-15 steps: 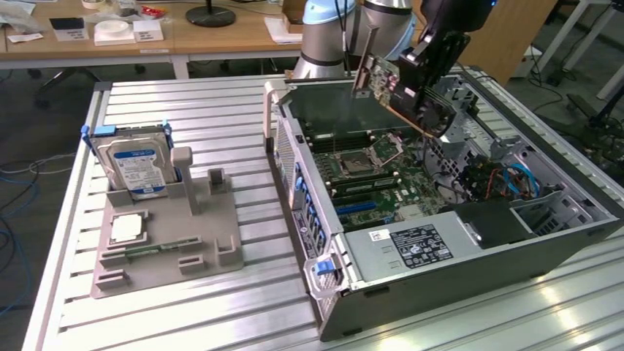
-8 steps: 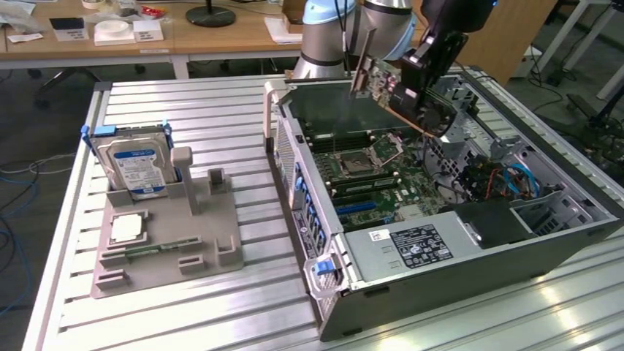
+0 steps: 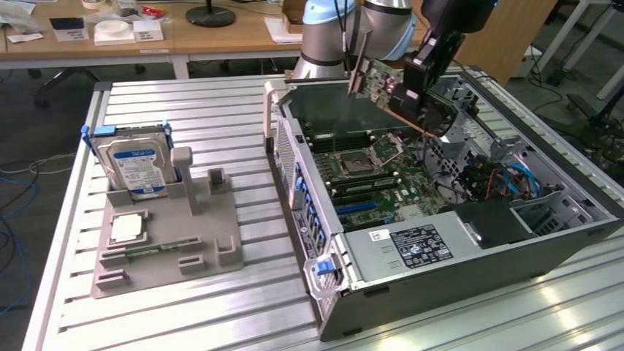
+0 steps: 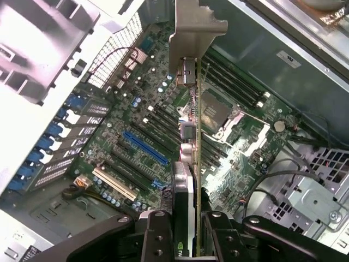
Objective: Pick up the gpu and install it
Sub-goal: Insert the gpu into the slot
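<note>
The gpu is a thin card with a green board edge and a silver bracket. It hangs tilted in the air over the open computer case, above the motherboard. My gripper is shut on it from above. In the wrist view the gpu appears edge-on, its bracket at the far end. My gripper clamps the card's near end between its black fingers. Below the card lie a blue slot and a white slot; the card is apart from both.
A grey fixture at the exterior view's left holds an upright hard drive and a square processor chip. Inside the case are the processor socket, the power supply, drive cages and loose cables.
</note>
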Controlling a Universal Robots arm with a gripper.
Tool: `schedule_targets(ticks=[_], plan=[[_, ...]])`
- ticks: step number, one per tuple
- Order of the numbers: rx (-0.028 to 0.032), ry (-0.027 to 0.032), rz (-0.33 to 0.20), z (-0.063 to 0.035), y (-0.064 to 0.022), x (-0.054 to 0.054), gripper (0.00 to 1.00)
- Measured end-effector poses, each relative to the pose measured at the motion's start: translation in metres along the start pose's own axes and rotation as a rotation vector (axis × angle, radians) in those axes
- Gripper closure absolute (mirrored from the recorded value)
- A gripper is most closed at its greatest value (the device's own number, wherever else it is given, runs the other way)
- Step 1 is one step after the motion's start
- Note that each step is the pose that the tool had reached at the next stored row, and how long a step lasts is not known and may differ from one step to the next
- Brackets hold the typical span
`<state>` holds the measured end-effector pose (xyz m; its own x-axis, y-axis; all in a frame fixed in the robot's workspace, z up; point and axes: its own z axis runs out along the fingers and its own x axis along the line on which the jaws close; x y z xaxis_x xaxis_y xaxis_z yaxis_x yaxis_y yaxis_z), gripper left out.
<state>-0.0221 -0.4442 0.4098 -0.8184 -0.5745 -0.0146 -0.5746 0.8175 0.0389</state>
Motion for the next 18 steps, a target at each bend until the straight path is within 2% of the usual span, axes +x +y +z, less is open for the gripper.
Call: schedule_targets(ticks=[18], plan=[[-0.0025,0.0068,-0.173,0.0006,-0.0014,0.0010,0.72]])
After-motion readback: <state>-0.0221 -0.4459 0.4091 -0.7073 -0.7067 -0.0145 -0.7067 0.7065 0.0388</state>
